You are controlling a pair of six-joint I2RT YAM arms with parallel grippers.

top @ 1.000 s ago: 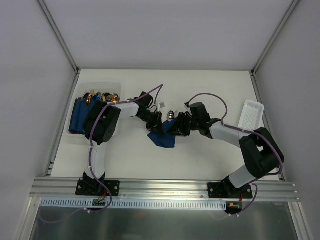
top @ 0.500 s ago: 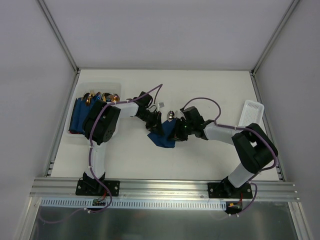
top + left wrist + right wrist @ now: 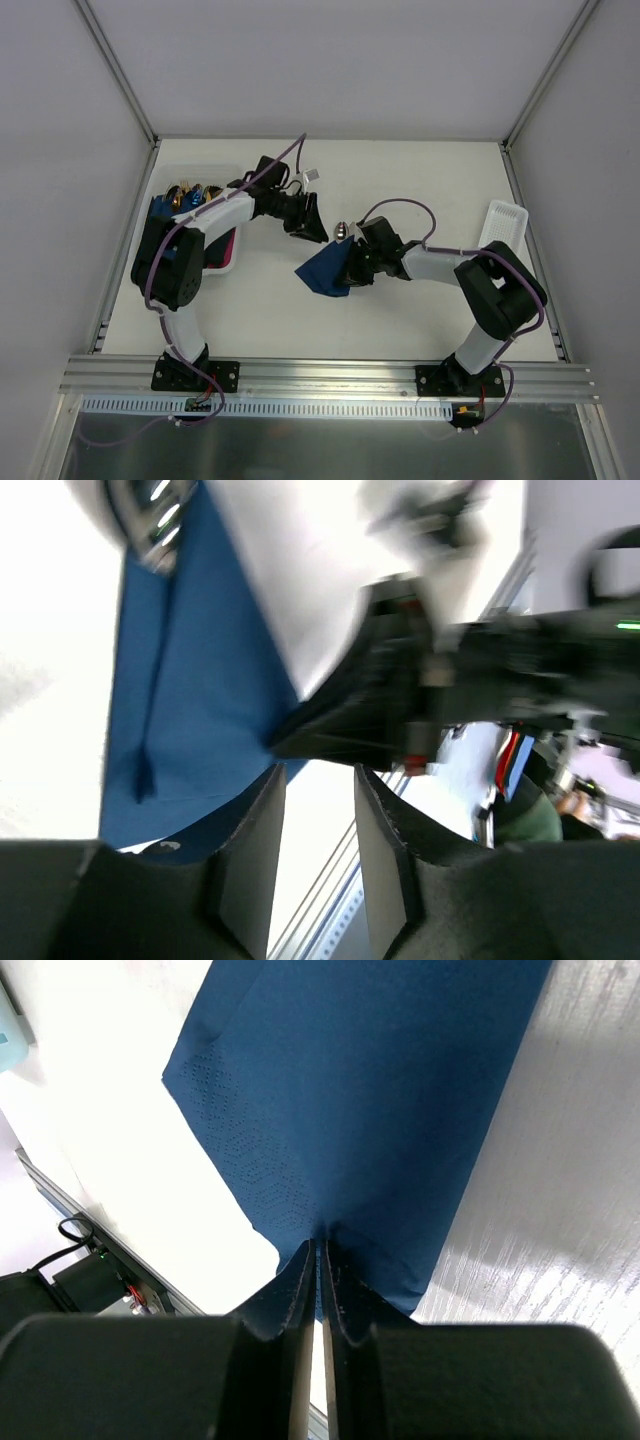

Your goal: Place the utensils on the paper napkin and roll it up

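Observation:
The dark blue paper napkin (image 3: 320, 270) lies mid-table, partly folded over. My right gripper (image 3: 350, 266) is shut on its right edge; in the right wrist view the fingertips (image 3: 320, 1245) pinch a fold of the napkin (image 3: 370, 1090). One silver utensil head (image 3: 342, 231) sticks out just beyond the napkin, and the rest of the utensils are hidden. My left gripper (image 3: 308, 220) is open and empty, raised up and to the left of the napkin. The left wrist view shows the napkin (image 3: 190, 680), a blurred silver utensil end (image 3: 150, 520) and my left gripper (image 3: 318, 785).
A clear bin (image 3: 232, 172) at the far left holds narrow dark blue bundles with copper-gold tips (image 3: 190, 196) and something pink (image 3: 222, 250). A white perforated tray (image 3: 501, 228) stands at the right edge. The right arm's black wrist (image 3: 430, 680) fills the middle of the left wrist view.
My left gripper has come off the napkin and moved up. My right gripper has shut on the napkin, shifted slightly left and nearer.

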